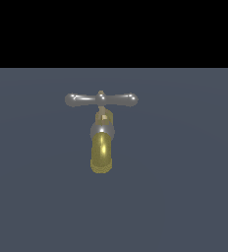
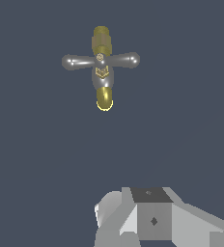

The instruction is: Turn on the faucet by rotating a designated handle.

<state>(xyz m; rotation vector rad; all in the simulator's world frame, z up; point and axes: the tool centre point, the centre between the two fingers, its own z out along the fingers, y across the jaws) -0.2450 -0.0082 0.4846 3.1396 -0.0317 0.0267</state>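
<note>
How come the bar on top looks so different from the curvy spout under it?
The handle is silver; the spout is gold. The handle lies straight and sideways; the spout curves down from the collar. The handle has rounded, bulbous ends; the spout ends in an open mouth. Both are shiny and belong to the same faucet.

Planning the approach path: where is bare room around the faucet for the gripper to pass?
Bare floor lies on every side of the faucet, beyond both ends of the handle and past the spout. Only the faucet itself is crowded. The gripper sits apart from it.
</note>
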